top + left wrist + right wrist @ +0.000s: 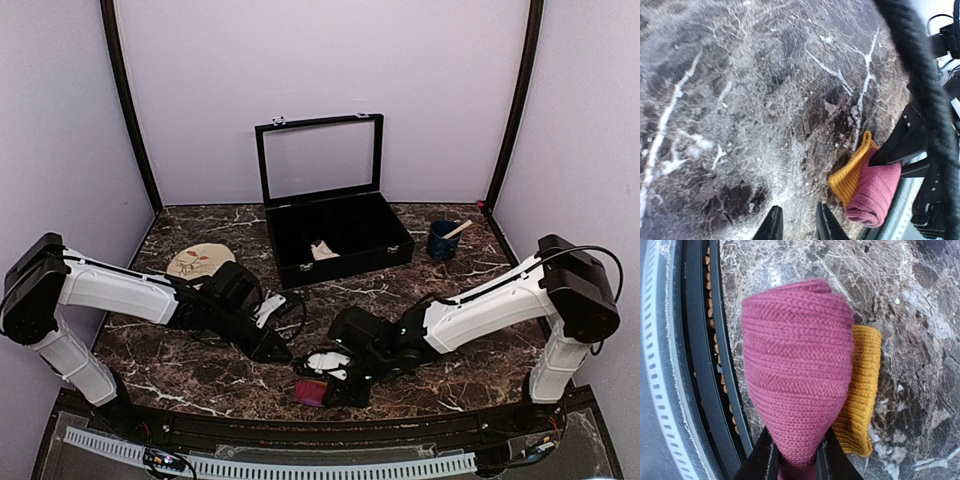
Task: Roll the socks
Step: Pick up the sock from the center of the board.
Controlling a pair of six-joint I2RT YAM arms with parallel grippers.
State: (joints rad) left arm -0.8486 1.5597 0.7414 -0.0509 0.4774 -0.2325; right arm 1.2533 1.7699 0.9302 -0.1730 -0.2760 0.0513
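Task thing: your magenta sock [797,375] is folded into a thick, ribbed bundle. Its orange cuff [860,400] sticks out on one side.
Where it sits: the bundle is at the near edge of the marble table [200,375], about midway between the two arm bases. It is just beside the black rail [715,365] that runs along that edge. You cannot tell whether it rests on the marble or is lifted slightly.
Right gripper: your right gripper [799,450] is pinching the narrow end of the magenta bundle. One dark finger presses into the knit on each side.
Left gripper: your left gripper [798,207] has its fingers [774,225] a little apart. Bare marble shows in the gap and nothing is between them. It hangs low over the table, near the sock on its left but not touching it.
Second sock: a pale item [322,250] lies inside the black box [345,245]. It is too small for you to say what it is.
Box: it stands at the back centre of the table, with its framed lid [320,160] standing upright.
Cup: a blue cup [441,242] with a light stick [457,229] leaning in it stands to the right of the box.
Disc: a round floral disc [198,262] lies flat at the left, partly behind your left arm.
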